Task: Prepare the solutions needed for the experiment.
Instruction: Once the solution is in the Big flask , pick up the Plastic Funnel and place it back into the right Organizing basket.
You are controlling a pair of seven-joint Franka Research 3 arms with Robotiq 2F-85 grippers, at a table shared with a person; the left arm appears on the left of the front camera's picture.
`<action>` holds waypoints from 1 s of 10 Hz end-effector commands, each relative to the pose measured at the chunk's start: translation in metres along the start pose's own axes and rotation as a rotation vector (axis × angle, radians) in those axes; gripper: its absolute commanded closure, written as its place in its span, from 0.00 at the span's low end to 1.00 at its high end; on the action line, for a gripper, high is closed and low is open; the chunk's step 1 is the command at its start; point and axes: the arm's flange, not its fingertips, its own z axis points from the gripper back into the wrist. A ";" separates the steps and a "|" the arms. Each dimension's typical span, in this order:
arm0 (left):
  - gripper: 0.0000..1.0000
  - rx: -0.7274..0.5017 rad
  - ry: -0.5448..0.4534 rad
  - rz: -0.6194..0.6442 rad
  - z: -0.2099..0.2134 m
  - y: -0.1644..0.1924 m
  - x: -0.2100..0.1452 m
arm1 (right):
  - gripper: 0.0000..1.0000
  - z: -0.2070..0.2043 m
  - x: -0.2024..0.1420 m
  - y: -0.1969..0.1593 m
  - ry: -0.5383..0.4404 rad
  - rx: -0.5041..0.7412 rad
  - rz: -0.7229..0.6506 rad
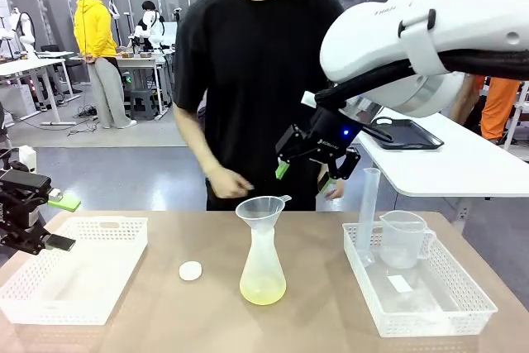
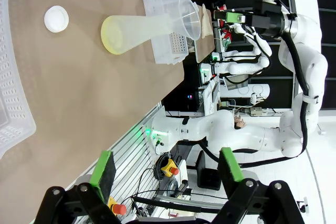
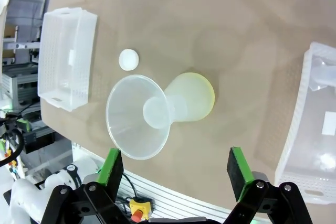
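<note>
now the solutions (image 1: 263,289), pale yellow, lie in the bottom of the flask (image 1: 262,258) at mid tabletop (image 1: 322,320), a funnel (image 1: 261,207) in its neck. right jaws hang spread and empty at 1 o'clock above the funnel; left jaws, likewise spread and empty, at 9 o'clock by the white basket (image 1: 58,310).

Funnel (image 1: 261,208) on flask (image 1: 263,255) holding solutions (image 1: 263,291) — stopper (image 1: 190,270) left.
</note>
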 end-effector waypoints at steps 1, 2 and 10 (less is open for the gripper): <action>0.00 -0.026 -0.007 -0.009 0.000 -0.003 0.001 | 0.00 -0.016 0.003 0.009 0.004 -0.017 -0.050; 0.00 -0.026 -0.007 -0.009 0.000 -0.003 0.001 | 0.00 -0.022 0.002 0.011 0.009 -0.019 -0.053; 0.00 -0.026 -0.007 -0.009 0.000 -0.003 0.001 | 0.11 -0.062 -0.004 0.021 0.038 -0.037 -0.106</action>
